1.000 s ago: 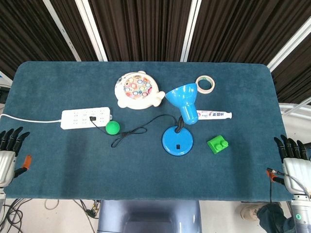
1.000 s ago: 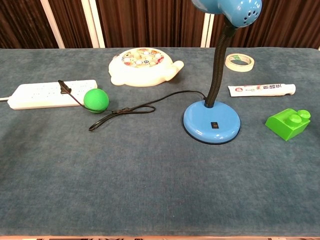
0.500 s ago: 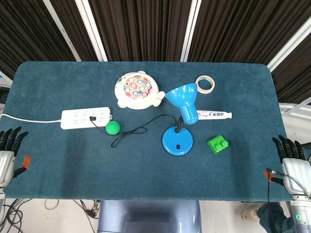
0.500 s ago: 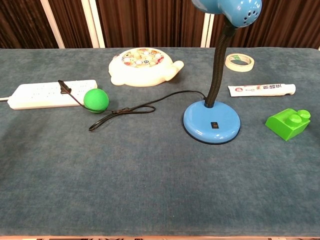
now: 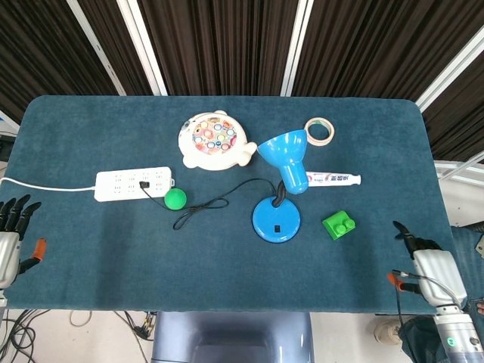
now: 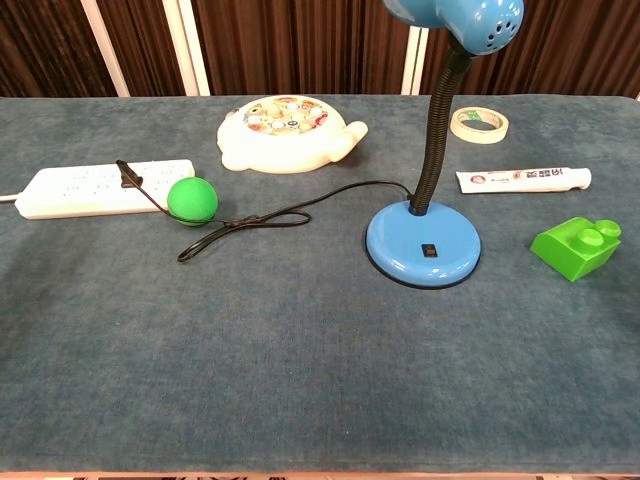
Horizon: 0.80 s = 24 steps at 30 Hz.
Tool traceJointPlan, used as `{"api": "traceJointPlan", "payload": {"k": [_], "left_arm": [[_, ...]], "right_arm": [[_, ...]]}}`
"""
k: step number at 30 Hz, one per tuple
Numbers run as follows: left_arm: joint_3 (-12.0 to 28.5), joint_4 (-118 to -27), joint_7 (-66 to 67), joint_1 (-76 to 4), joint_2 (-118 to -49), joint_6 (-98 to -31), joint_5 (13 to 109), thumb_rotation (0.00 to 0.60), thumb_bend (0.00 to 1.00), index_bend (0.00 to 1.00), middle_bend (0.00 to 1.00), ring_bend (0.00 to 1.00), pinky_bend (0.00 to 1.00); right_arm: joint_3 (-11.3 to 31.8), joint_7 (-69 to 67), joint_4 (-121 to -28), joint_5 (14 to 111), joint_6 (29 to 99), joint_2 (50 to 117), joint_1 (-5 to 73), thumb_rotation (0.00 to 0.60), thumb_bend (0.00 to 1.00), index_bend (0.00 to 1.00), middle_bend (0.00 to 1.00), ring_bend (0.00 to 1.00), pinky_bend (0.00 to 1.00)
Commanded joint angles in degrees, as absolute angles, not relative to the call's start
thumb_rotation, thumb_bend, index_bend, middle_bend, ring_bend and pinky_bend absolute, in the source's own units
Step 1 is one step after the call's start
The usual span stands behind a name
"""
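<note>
Left hand [image 5: 9, 242] at the near left corner of the blue felt-covered table [image 5: 91, 265], fingers spread apart, holding nothing; seen in the head view only. Nearest to it, one white plastic power strip [image 5: 134, 184] with a white lead running off the left edge and a black plug seated in it. Just right of the strip, touching the black cord [image 5: 215, 203], one green ball [image 5: 175, 198]. Behind, one cream fish-shaped toy board with coloured rings [image 5: 213, 141]. At centre, one blue gooseneck desk lamp [image 5: 277, 218] on a round base, shade tilted toward the far side, between the ball and the right-hand things. Further right: one roll of pale tape [image 5: 320, 131] lying flat, one white toothpaste tube [image 5: 333, 180] lying on its side, one green plastic building brick [image 5: 340, 224] with two round studs, slightly skewed, near the lamp base. Right hand [image 5: 431, 265] at the near right corner, over the table's edge, fingers parted and empty, the brick closest but well apart.
</note>
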<state>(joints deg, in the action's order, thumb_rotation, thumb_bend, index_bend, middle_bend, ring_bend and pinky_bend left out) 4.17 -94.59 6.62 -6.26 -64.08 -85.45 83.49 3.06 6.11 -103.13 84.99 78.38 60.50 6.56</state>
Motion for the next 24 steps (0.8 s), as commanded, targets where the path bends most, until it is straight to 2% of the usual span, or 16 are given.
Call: {"api": "traceJointPlan", "payload": {"k": [1,5,9,17,24], "left_arm": [[4.1,-94.5,6.7,-6.2,-64.2,-85.6,83.8,0.6,0.44,0.13,0.03,0.0,0.0],[3.6,-94.8,6.8,-6.2,-64.0,-84.9,83.6,0.6,0.44,0.13,0.03,0.0,0.0],[3.5,-95.0,6.9,-6.2,-63.8,-84.7,83.7,0.6,0.44,0.13,0.03,0.0,0.0],[3.3,-95.1,6.9,-6.2,-63.8,-84.5,83.8,0.6,0.44,0.13,0.03,0.0,0.0],[3.3,-95.1,6.9,-6.1,-63.8,-84.5,83.7,0.6,0.44,0.13,0.03,0.0,0.0]], "right_arm": [[3.6,8.8,-105.5,83.3,72.2,60.8,10.4,0.6,0.29,0.09,0.54,0.58,0.47],[5.0,10.8,-106.0,79.4,66.1,62.9,14.3,0.6,0.37,0.09,0.64,0.69,0.53],[7.1,15.0,-104.6,74.7,63.5,67.8,17.5,0.6,0.44,0.09,0.72,0.76,0.59],[9.0,26.1,-104.1,63.2,59.1,76.3,23.5,0.6,0.48,0.09,0.74,0.78,0.67],[9.9,32.5,-104.9,57.2,59.6,81.1,27.3,0.6,0.48,0.09,0.74,0.78,0.74]]}}
